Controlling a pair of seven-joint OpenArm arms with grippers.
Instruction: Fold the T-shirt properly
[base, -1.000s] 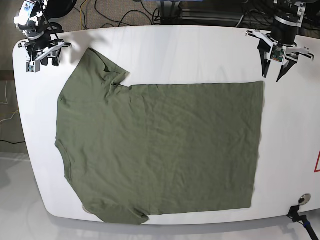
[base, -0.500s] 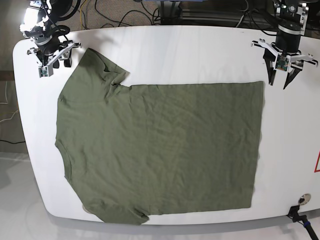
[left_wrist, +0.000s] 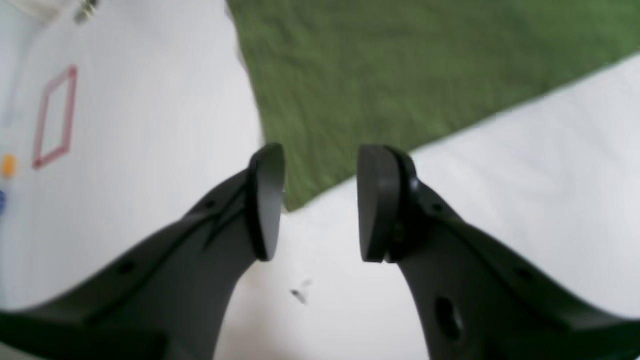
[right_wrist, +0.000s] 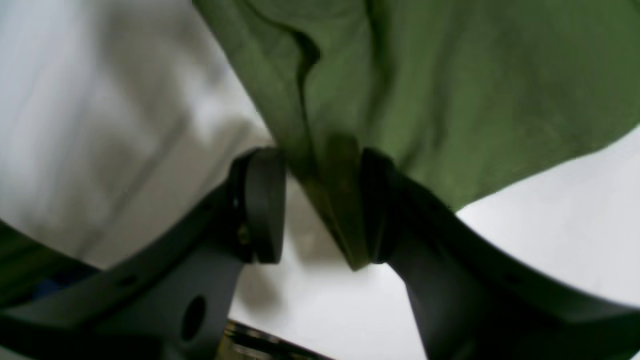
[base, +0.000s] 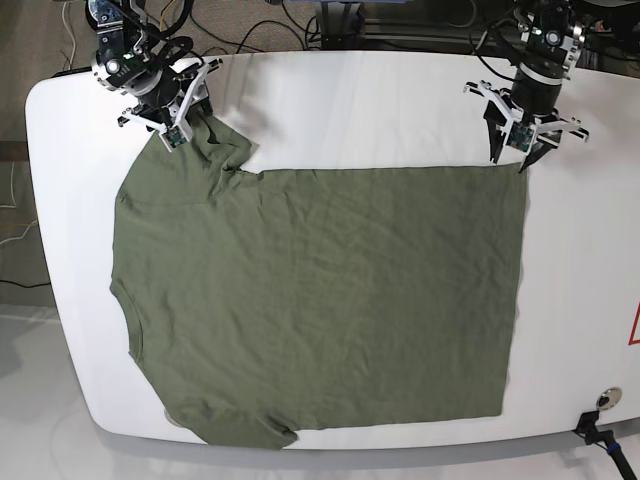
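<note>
As seen from the left wrist, the left pincer (left_wrist: 320, 202) stood open with a clear gap between its dark pads, nothing in it. A corner of the T-shirt (left_wrist: 400, 75) lay flat on the white worktop (left_wrist: 525, 200) well below the tips. A red outlined mark (left_wrist: 54, 119) showed on the worktop off to the left.

From the right wrist, the right pincer (right_wrist: 320, 205) stood part open, and a folded edge of the T-shirt (right_wrist: 450, 90) lay well below its pads, touching neither.

From the base view, the T-shirt (base: 320, 300) lay spread flat across the worktop (base: 350, 100). The right pincer (base: 172, 128) sat above the far left sleeve, the left pincer (base: 512, 150) above the far right hem corner.
</note>
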